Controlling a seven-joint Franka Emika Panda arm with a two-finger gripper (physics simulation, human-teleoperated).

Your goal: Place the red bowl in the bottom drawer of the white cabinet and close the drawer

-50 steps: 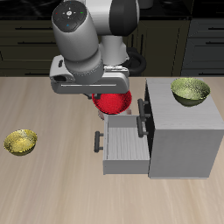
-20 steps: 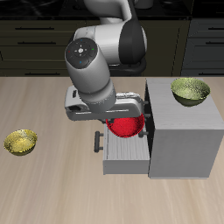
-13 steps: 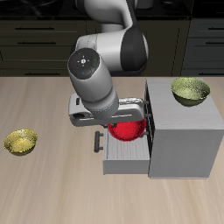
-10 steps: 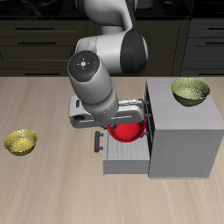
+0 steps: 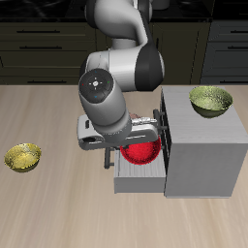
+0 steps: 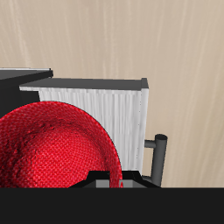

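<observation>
While the gripper (image 5: 136, 145) clamps the red bowl (image 5: 142, 152) low inside the open bottom drawer (image 5: 137, 174), placement is underway; releasing it seems next.

You have one yellow-green bowl (image 5: 23, 157) sitting alone on the wooden table (image 5: 58, 208), well apart from everything else. A second yellow-green bowl (image 5: 211, 101) sits higher up, with dark kitchen cabinets (image 5: 39, 44) behind.
</observation>
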